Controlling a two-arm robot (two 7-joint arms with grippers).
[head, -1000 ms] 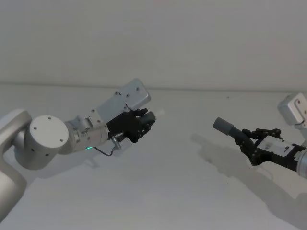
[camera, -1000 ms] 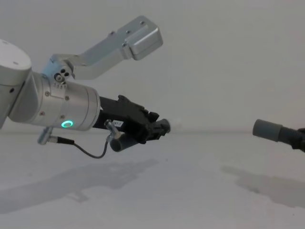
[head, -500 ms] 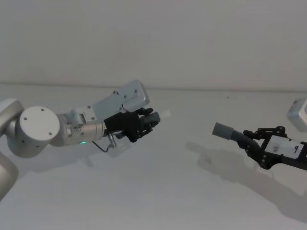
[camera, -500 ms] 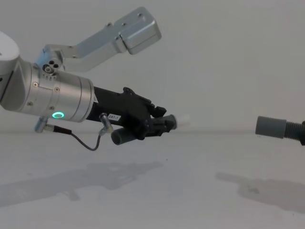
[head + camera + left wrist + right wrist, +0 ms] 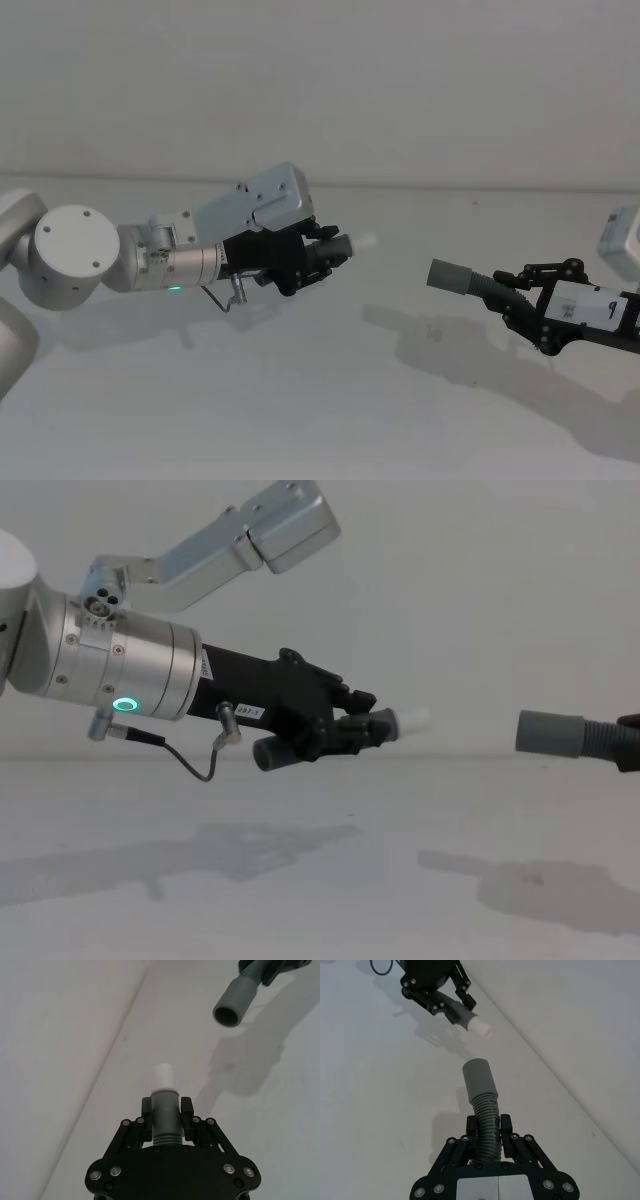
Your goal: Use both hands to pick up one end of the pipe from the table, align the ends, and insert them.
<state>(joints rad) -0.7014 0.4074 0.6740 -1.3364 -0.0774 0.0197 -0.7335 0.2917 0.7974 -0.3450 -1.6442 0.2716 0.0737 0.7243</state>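
Both pipe pieces are held in the air above the white table (image 5: 300,400). My left gripper (image 5: 318,255) is shut on the shorter piece (image 5: 165,1112), whose white tip (image 5: 364,241) points right. On the right, my right gripper (image 5: 520,297) is shut on the ribbed hose (image 5: 485,1117) of the longer piece. Its grey cuff (image 5: 449,277) points left. The two ends face each other across a gap, with the cuff (image 5: 550,733) slightly lower than the white tip (image 5: 412,721). In the left wrist view the cuff's open mouth (image 5: 233,1006) sits off to one side of the tip (image 5: 163,1077).
A thin grey cable (image 5: 190,765) loops under the left wrist, beside its green ring light (image 5: 124,705). The arms cast shadows on the table (image 5: 320,900). A pale wall rises behind the table's far edge.
The left gripper has pushed right with the shorter piece. The right gripper has brought the cuff left. The gap between the two ends has narrowed.
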